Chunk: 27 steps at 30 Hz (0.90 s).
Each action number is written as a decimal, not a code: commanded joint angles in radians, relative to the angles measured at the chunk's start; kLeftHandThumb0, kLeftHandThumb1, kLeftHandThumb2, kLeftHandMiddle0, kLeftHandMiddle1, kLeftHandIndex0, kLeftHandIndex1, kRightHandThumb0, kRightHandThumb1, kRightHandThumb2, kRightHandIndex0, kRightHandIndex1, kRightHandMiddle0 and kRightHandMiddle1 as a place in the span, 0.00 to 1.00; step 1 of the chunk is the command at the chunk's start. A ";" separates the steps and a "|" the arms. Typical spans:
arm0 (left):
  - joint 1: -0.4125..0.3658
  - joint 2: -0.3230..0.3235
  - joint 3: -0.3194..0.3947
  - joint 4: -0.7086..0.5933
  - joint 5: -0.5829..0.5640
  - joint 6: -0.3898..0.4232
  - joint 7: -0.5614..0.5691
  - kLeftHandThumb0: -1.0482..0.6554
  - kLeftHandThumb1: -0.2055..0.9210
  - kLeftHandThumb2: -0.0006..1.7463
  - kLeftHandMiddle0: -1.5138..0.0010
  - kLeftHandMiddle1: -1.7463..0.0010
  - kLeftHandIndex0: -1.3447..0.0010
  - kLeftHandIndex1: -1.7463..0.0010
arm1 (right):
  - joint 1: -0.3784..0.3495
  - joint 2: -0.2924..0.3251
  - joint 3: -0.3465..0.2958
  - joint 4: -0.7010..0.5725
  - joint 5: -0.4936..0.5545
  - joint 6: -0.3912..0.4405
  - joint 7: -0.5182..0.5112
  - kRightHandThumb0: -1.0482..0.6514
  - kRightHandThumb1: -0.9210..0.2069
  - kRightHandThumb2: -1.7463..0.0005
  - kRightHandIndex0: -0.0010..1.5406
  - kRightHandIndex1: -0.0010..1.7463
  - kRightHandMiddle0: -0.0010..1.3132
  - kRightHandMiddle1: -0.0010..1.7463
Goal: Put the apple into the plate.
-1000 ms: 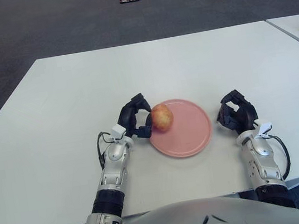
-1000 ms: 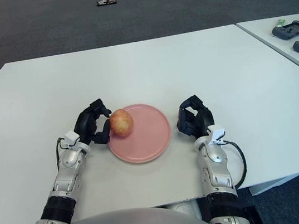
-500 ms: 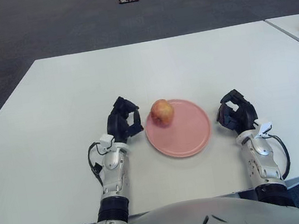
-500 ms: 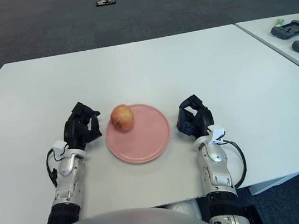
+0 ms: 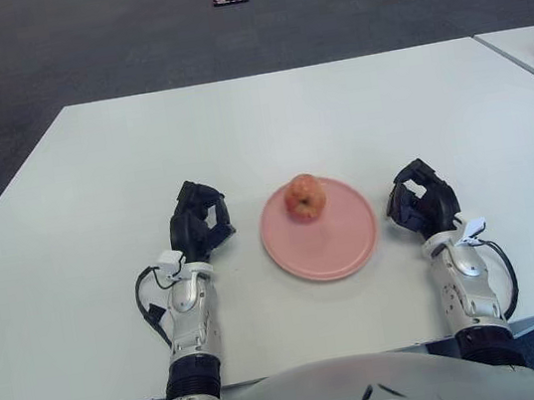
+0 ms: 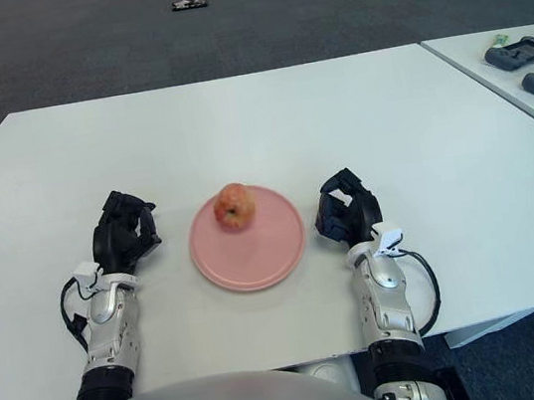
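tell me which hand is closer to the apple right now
Right, though only narrowly. The apple sits on the far part of the pink plate. The right hand rests just off the plate's right rim; the left hand sits farther off, left of it.

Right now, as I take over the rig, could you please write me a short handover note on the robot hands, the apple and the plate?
Left robot hand: on the table left of the plate, fingers curled, holding nothing.
Right robot hand: parked on the table right of the plate, curled, empty.
Apple: sitting on the pink plate, toward its far side, free of both hands.
Done: apple is in the plate.
Left: nothing visible.
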 commanded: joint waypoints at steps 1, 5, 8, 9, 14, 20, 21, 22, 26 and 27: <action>-0.002 -0.002 0.024 0.026 0.008 -0.033 0.031 0.37 0.67 0.59 0.49 0.00 0.68 0.00 | 0.007 0.002 -0.002 0.034 0.008 0.032 0.001 0.35 0.47 0.29 0.66 1.00 0.42 1.00; 0.010 -0.001 0.033 0.019 0.021 -0.014 0.058 0.37 0.68 0.59 0.53 0.00 0.68 0.00 | 0.005 0.000 0.001 0.035 -0.002 0.033 -0.007 0.35 0.47 0.29 0.67 1.00 0.42 1.00; 0.018 0.008 0.039 0.017 0.029 0.026 0.076 0.37 0.68 0.59 0.56 0.00 0.69 0.00 | 0.003 -0.001 0.001 0.036 -0.004 0.033 -0.010 0.35 0.47 0.29 0.67 1.00 0.42 1.00; 0.019 0.010 0.041 0.018 0.029 0.036 0.080 0.46 0.62 0.63 0.57 0.03 0.69 0.00 | 0.002 -0.001 0.002 0.037 -0.004 0.033 -0.010 0.35 0.47 0.29 0.67 1.00 0.42 1.00; 0.016 0.012 0.041 0.033 0.036 0.052 0.091 0.59 0.53 0.69 0.60 0.06 0.72 0.00 | -0.002 0.000 0.000 0.040 0.002 0.030 -0.006 0.35 0.47 0.29 0.67 1.00 0.42 1.00; 0.020 0.014 0.033 0.031 0.064 0.097 0.112 0.61 0.51 0.73 0.62 0.01 0.74 0.00 | -0.005 -0.001 -0.001 0.041 0.004 0.024 -0.004 0.35 0.47 0.29 0.67 1.00 0.42 1.00; 0.021 0.014 0.032 0.030 0.067 0.102 0.115 0.61 0.50 0.74 0.61 0.01 0.73 0.00 | -0.005 -0.001 -0.001 0.042 0.003 0.024 -0.004 0.35 0.47 0.29 0.67 1.00 0.42 1.00; 0.022 0.013 0.030 0.029 0.071 0.106 0.118 0.61 0.49 0.74 0.61 0.01 0.73 0.00 | -0.006 -0.001 -0.002 0.041 0.004 0.024 -0.005 0.35 0.47 0.29 0.67 1.00 0.42 1.00; 0.026 0.009 0.028 0.029 0.078 0.114 0.129 0.61 0.41 0.81 0.56 0.00 0.69 0.00 | -0.006 -0.002 -0.002 0.037 0.002 0.031 -0.009 0.35 0.48 0.29 0.67 1.00 0.43 1.00; 0.026 0.007 0.028 0.029 0.078 0.114 0.131 0.61 0.37 0.83 0.54 0.00 0.67 0.00 | -0.006 -0.003 -0.002 0.036 0.001 0.033 -0.010 0.35 0.48 0.29 0.67 1.00 0.43 1.00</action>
